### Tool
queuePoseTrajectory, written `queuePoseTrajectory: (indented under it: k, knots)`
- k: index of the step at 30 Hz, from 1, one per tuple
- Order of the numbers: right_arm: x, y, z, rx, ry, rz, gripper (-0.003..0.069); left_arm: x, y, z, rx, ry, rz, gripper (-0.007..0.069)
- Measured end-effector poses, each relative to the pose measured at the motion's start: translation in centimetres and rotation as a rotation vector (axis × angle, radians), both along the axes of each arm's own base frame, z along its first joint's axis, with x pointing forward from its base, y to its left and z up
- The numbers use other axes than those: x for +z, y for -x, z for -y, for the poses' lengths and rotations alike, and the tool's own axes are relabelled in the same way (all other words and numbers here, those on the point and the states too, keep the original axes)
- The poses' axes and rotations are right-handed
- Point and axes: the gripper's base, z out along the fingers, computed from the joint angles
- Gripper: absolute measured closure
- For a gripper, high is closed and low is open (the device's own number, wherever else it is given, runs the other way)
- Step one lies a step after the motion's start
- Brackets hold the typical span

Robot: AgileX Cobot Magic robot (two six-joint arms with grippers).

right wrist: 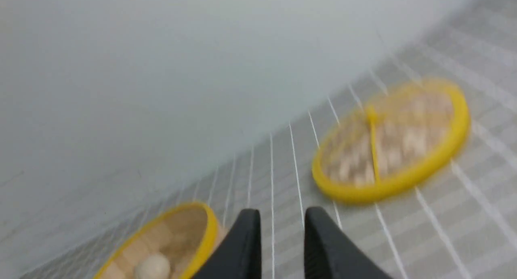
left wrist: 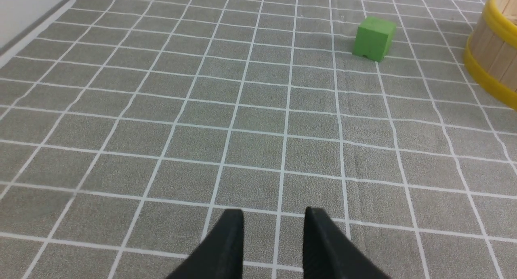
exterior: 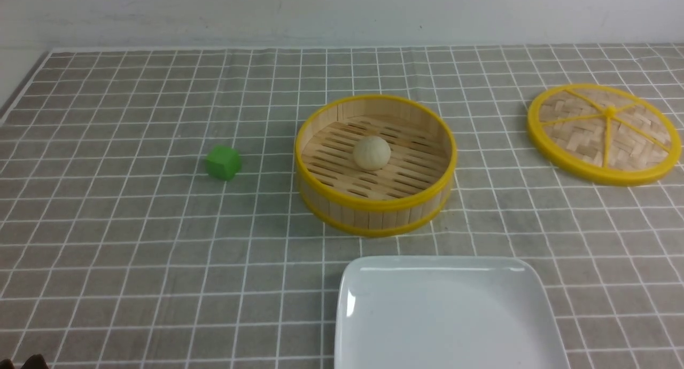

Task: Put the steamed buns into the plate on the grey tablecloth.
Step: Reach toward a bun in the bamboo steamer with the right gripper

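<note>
Off-white and smooth, the steamed bun (exterior: 371, 152) sits alone near the middle of the bamboo steamer (exterior: 374, 215), on its slatted floor and clear of the wall all round. The plate (exterior: 449, 315) lies bare on the near side of the steamer, a little to the right, with a strip of the grey tablecloth (exterior: 133, 251) between them. The green cube (exterior: 223, 162) stands left of the steamer, and the woven lid (exterior: 604, 134) lies flat well off to the right.

My right gripper (right wrist: 281, 211) is raised off the counter and points toward the cloth between steamer and lid. Its jaws are narrowly parted and hold nothing. Its view is smeared, so I cannot judge my line to the bun. My left gripper (left wrist: 274, 212) hangs low over bare cloth at the near left, also narrowly parted and empty.

I judge this gap too tight for the bun, so coming down like this I would press on its top and dent or roll it. It is round and probably soft. An off-centre squeeze could squirt it across the slats, and a hard one could crush it.

The steamer wall is tall, so a finger catching the yellow rim could drag the steamer. If I release too high over the glossy plate, the bun may roll over the shallow rim.
</note>
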Motion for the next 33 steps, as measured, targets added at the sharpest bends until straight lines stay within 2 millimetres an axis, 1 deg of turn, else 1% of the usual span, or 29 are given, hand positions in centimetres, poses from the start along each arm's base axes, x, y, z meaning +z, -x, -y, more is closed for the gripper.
queuePoseTrajectory:
  k: [1, 2, 3, 4, 5, 6, 7, 8, 9, 10, 12, 13, 14, 15, 17, 19, 20, 21, 23, 25, 26, 27, 28, 29, 31, 33]
  knots:
    - [1.9, -0.1, 0.0, -0.007, 0.055, 0.022, 0.0539, 0.0, 0.0, 0.0, 0.0, 0.0, 0.0, 0.0384]
    - [2.7, 0.0, 0.0, -0.007, 0.066, 0.033, 0.0554, 0.0, 0.0, 0.0, 0.0, 0.0, 0.0, 0.0384]
    - [5.1, -0.8, -0.1, 0.0, 0.151, -0.018, 0.0617, 0.0, 0.0, 0.0, 0.0, 0.0, 0.0, 0.0384]
    - [6.0, -1.8, -0.2, 0.016, 0.197, -0.098, 0.065, 0.0, 0.0, 0.0, 0.0, 0.0, 0.0, 0.0384]
    - [6.2, -3.0, -0.3, 0.04, 0.225, -0.204, 0.0664, 0.0, 0.0, 0.0, 0.0, 0.0, 0.0, 0.0384]
    - [6.5, -3.8, -0.4, 0.058, 0.241, -0.271, 0.067, 0.0, 0.0, 0.0, 0.0, 0.0, 0.0, 0.0384]
    - [6.1, -4.9, -0.6, 0.093, 0.255, -0.405, 0.0672, 0.0, 0.0, 0.0, 0.0, 0.0, 0.0, 0.0384]
    - [4.8, -7.1, -0.8, 0.151, 0.262, -0.636, 0.0672, 0.0, 0.0, 0.0, 0.0, 0.0, 0.0, 0.0384]
    - [4.8, -7.1, -0.8, 0.155, 0.262, -0.646, 0.0672, 0.0, 0.0, 0.0, 0.0, 0.0, 0.0, 0.0384]
    - [3.4, -9.2, -1.0, 0.208, 0.258, -0.858, 0.0671, 0.0, 0.0, 0.0, 0.0, 0.0, 0.0, 0.0384]
    - [1.8, -11.3, -1.4, 0.288, 0.262, -1.052, 0.0669, 0.0, 0.0, 0.0, 0.0, 0.0, 0.0, 0.0384]
    - [1.2, -13.1, -2.2, 0.373, 0.283, -1.133, 0.0664, 0.0, 0.0, 0.0, 0.0, 0.0, 0.0, 0.0384]
    - [1.2, -13.3, -2.2, 0.383, 0.285, -1.14, 0.0662, 0.0, 0.0, 0.0, 0.0, 0.0, 0.0, 0.0384]
    - [1.1, -14.9, -3.4, 0.473, 0.315, -1.163, 0.0655, 0.0, 0.0, 0.0, 0.0, 0.0, 0.0, 0.0384]
    - [1.6, -17.4, -5.7, 0.594, 0.366, -1.153, 0.0631, 0.0, 0.0, 0.0, 0.0, 0.0, 0.0, 0.0384]
    - [2.0, -19.9, -8.3, 0.693, 0.422, -1.145, 0.0591, 0.0, 0.0, 0.0, 0.0, -0.001, 0.0, 0.0384]
    - [1.9, -20.9, -9.5, 0.728, 0.448, -1.156, 0.0573, 0.0, 0.0, 0.0, 0.0, -0.001, 0.0, 0.0384]
    - [2.0, -21.7, -10.1, 0.739, 0.462, -1.158, 0.0559, 0.0, 0.0, 0.0, 0.0, -0.001, 0.0, 0.0384]
    - [2.4, -24.4, -12.7, 0.773, 0.517, -1.172, 0.0503, 0.0, 0.0, 0.0, 0.0, -0.001, 0.0, 0.0384]
    - [2.7, -26.5, -14.4, 0.782, 0.547, -1.175, 0.046, 0.0, 0.0, 0.0, 0.0, -0.001, 0.0, 0.0384]
    - [3.1, -27.5, -15.2, 0.788, 0.558, -1.166, 0.0438, 0.0, 0.0, 0.0, 0.0, -0.001, 0.0, 0.0384]
    - [2.9, -28.6, -16.5, 0.808, 0.572, -1.177, 0.0417, 0.0, 0.0, 0.0, 0.0, -0.001, 0.0, 0.0384]
    - [3.3, -29.2, -17.0, 0.818, 0.579, -1.171, 0.0407, 0.0, 0.0, 0.0, 0.0, -0.001, 0.0, 0.0384]
    - [3.1, -29.9, -17.8, 0.83, 0.587, -1.176, 0.0399, 0.0, 0.0, 0.0, 0.0, -0.001, 0.0, 0.0384]
    - [3.4, -31.3, -19.5, 0.856, 0.606, -1.153, 0.0388, 0.0, 0.0, 0.0, 0.0, -0.001, -0.001, 0.0384]
    - [3.7, -32.5, -20.8, 0.866, 0.615, -1.115, 0.0385, 0.0, 0.0, 0.0, 0.0, -0.001, -0.001, 0.0384]
